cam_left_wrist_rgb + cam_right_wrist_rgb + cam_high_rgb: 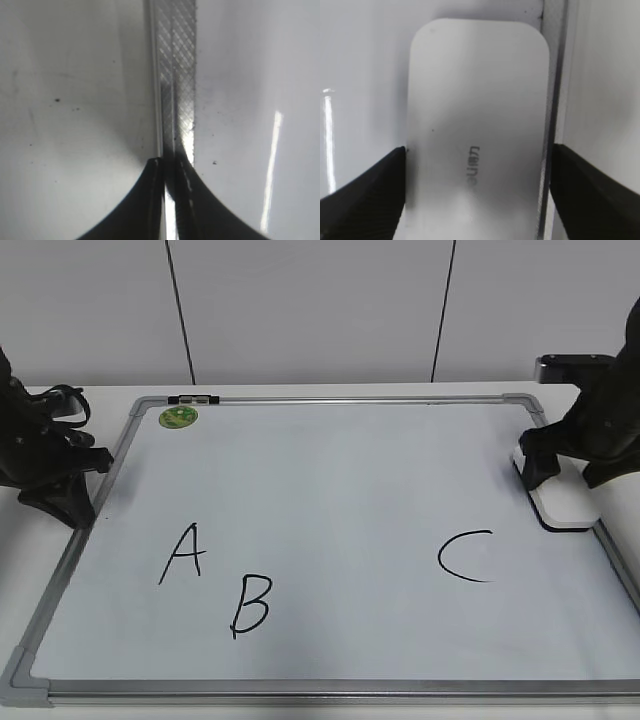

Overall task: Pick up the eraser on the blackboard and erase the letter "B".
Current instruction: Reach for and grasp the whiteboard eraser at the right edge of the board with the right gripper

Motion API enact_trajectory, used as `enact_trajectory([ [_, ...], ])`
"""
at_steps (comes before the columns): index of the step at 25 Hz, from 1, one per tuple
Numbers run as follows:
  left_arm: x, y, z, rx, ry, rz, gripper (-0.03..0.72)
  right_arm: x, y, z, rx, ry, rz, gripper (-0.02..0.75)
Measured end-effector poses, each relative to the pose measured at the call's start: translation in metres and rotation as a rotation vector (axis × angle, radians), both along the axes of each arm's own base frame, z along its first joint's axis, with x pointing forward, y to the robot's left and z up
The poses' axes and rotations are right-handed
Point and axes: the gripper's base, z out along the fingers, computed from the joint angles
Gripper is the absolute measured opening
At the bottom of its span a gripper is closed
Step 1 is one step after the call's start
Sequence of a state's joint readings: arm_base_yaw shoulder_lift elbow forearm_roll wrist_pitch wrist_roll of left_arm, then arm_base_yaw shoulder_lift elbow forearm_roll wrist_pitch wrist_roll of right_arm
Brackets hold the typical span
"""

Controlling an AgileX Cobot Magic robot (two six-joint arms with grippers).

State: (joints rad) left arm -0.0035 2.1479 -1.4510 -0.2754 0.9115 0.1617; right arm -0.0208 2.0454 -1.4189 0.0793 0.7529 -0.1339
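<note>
At the right edge of the blackboard (330, 470), the right gripper (477, 160) is straddling the eraser (477, 125), jaws spread wide, not gripping. The left gripper (170, 165) is resting with jaws closed, empty. The letter "B" (250, 606) is remaining intact; lifting and wiping are pending.

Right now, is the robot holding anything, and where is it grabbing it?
Nothing is held yet. The right gripper is open, its fingers on either side of the eraser's long edges, not clamped. The left gripper is shut on nothing, beside the blackboard's frame.
</note>
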Motion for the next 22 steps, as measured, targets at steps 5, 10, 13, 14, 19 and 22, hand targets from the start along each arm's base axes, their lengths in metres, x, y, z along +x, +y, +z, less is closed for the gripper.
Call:
enact_trajectory([
  [5, 0.000, 0.000, 0.000, 0.000, 0.000, 0.000, 0.041, 0.001, 0.000, -0.009, 0.000, 0.020, 0.002, 0.638],
  [10, 0.000, 0.000, 0.000, 0.000, 0.000, 0.000, 0.041, 0.002, 0.000, -0.008, 0.004, 0.020, 0.000, 0.543],
  [13, 0.000, 0.000, 0.000, 0.000, 0.000, 0.000, 0.041, 0.002, 0.000, -0.006, 0.005, 0.041, 0.002, 0.542],
  [14, 0.000, 0.000, 0.000, 0.000, 0.000, 0.000, 0.041, 0.003, 0.000, -0.004, 0.005, 0.056, 0.005, 0.542],
  [19, 0.000, 0.000, 0.000, 0.000, 0.000, 0.000, 0.041, 0.009, 0.000, 0.015, 0.004, 0.086, 0.016, 0.541],
  [22, 0.000, 0.000, 0.000, 0.000, 0.000, 0.000, 0.041, 0.011, 0.004, 0.038, 0.000, 0.069, 0.042, 0.541],
])
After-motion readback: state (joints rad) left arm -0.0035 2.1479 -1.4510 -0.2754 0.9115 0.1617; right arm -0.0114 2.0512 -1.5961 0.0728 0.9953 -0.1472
